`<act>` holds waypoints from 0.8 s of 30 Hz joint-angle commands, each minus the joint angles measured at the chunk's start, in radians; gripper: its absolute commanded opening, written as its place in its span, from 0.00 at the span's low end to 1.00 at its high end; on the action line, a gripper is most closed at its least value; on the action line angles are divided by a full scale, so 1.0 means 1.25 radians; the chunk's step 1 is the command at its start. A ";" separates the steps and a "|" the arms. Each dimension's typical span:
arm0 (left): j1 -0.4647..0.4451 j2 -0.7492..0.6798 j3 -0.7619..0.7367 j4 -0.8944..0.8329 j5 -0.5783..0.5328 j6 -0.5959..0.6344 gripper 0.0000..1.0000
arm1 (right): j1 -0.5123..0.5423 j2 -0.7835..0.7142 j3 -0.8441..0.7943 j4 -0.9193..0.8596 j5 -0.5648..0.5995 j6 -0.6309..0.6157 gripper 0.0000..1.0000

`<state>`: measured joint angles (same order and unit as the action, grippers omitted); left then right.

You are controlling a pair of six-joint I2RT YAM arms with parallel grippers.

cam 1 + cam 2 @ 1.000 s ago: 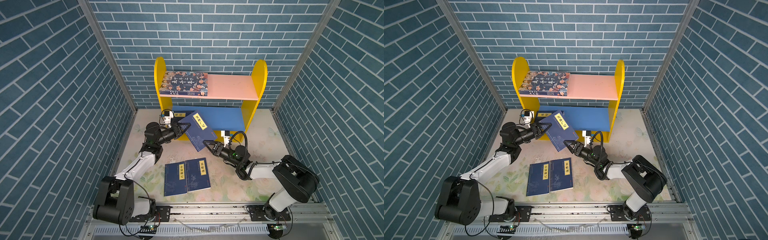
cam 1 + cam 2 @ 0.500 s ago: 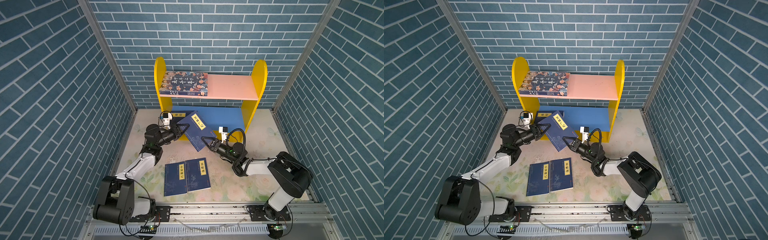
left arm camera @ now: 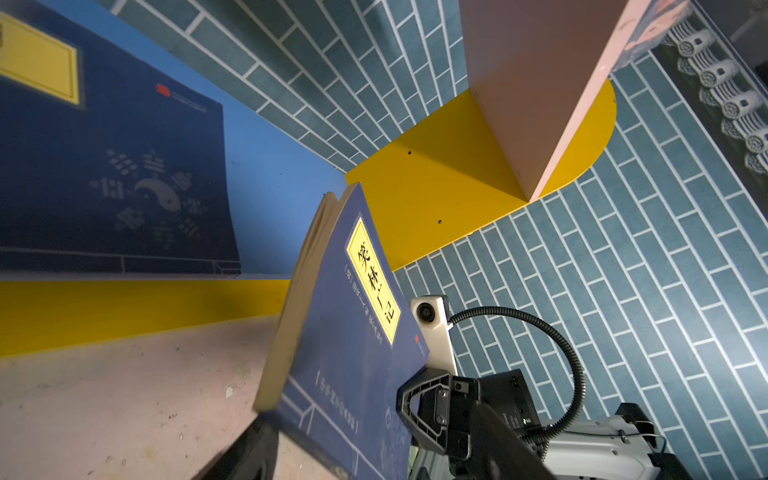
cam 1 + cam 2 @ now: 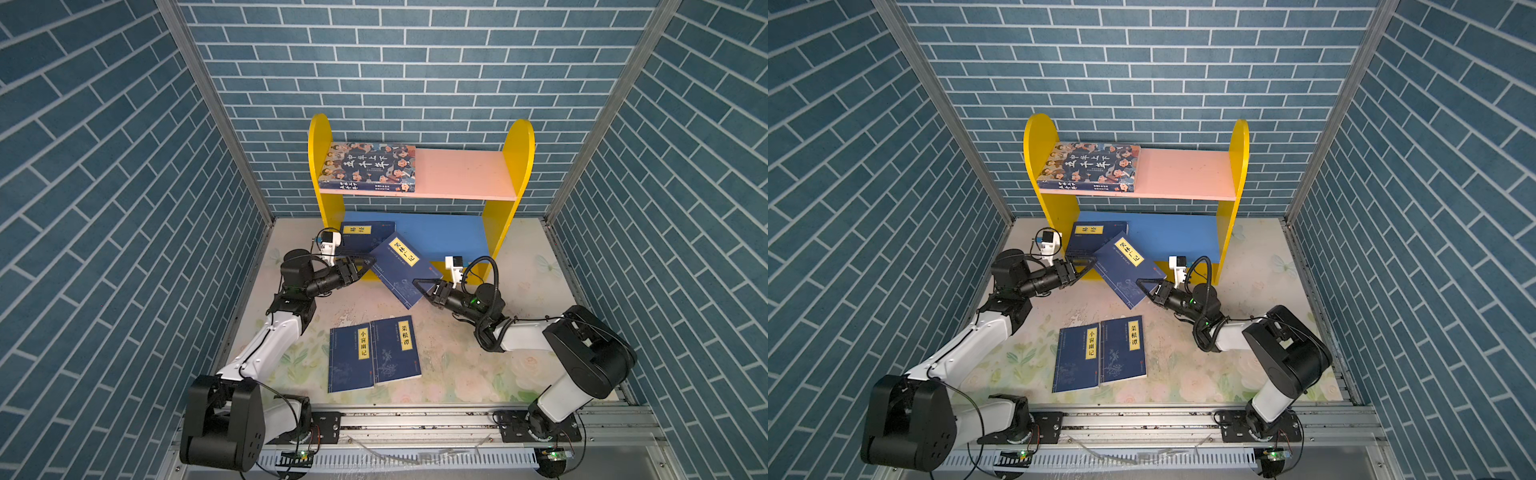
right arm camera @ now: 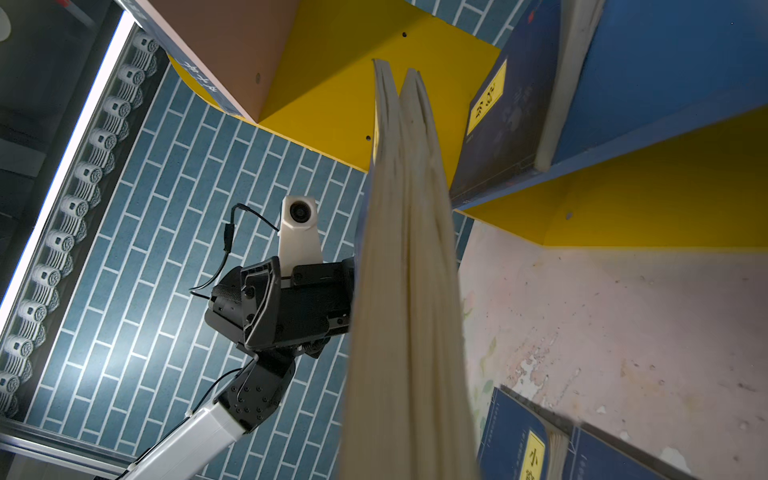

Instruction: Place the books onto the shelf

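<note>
The shelf (image 4: 517, 166) stands at the back. The large book with cartoon faces (image 4: 370, 166) lies on its pink upper board. One navy book (image 4: 365, 232) lies on the blue lower board (image 4: 449, 239). A second navy book (image 4: 399, 266) (image 4: 1125, 266) hangs tilted before the shelf's front. My right gripper (image 4: 420, 286) is shut on its near corner. My left gripper (image 4: 365, 262) stands open around its left edge, fingers (image 3: 249, 453) off the cover (image 3: 353, 332). The right wrist view shows this book's page edge (image 5: 407, 291). Two more navy books (image 4: 351, 359) (image 4: 395, 347) lie side by side on the floor.
Blue brick-patterned walls (image 4: 124, 208) close in the left, right and back. The floral mat (image 4: 478, 365) runs from the shelf to the metal rail (image 4: 415, 419) at the front, where both arm bases are mounted.
My right gripper moved in and shut on the tilted book's near corner. My left gripper, shut on the book before, has opened. The book shifted slightly away from the shelf.
</note>
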<state>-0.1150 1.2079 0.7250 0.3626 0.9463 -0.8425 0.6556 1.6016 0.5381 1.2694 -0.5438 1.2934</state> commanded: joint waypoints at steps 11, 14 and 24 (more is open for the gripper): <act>0.021 -0.036 0.062 -0.256 0.149 0.225 0.90 | -0.076 -0.282 0.056 -0.482 -0.322 -0.249 0.00; 0.019 -0.037 0.060 -0.258 0.178 0.218 0.89 | -0.077 -0.318 0.074 -0.559 -0.343 -0.285 0.00; -0.074 0.007 0.087 -0.237 0.295 0.209 0.61 | -0.075 -0.317 0.128 -0.658 -0.412 -0.325 0.00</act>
<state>-0.1768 1.2022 0.7967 0.0639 1.2476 -0.5941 0.5617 1.2133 0.6506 0.4717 -0.9997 0.9501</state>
